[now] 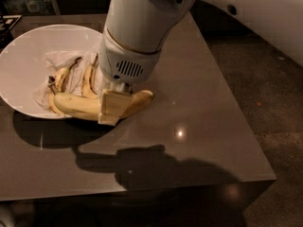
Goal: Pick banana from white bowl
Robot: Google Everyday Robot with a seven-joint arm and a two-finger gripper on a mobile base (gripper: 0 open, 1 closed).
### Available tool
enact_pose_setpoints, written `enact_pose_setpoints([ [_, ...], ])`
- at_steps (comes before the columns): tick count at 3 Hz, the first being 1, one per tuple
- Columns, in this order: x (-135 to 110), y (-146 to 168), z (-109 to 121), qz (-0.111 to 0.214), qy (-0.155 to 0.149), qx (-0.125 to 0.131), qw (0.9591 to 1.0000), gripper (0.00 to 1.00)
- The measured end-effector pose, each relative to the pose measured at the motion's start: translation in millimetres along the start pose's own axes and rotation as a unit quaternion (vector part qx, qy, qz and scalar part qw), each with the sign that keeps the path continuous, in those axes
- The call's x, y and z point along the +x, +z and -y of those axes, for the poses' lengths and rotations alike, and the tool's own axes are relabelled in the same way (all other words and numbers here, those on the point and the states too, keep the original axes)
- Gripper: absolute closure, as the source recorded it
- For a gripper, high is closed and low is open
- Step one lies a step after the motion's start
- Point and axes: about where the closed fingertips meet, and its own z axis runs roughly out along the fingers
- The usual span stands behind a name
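My gripper point(112, 108) is shut on the banana point(80, 105), a long plump pale yellow one, gripped a little right of its middle. The banana is lifted above the right rim of the white bowl point(23, 56), its brownish tip point(147, 94) reaching out over the table. My white arm comes down from the top of the view and hides part of the bowl's right side. Two shorter, thinner bananas point(87, 77) with dark stems lie in the bowl on crumpled white paper.
The bowl sits at the back left of a dark glossy table point(199, 126). The table's front edge and right edge are in view, with dark floor point(265, 89) to the right. My arm's shadow falls on the table front.
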Motion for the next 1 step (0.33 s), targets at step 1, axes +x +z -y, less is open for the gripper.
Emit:
enact_pose_setpoints([
  [1,2.3,1.1,-2.1,-0.001,0.003,-0.002,1.0,1.0],
])
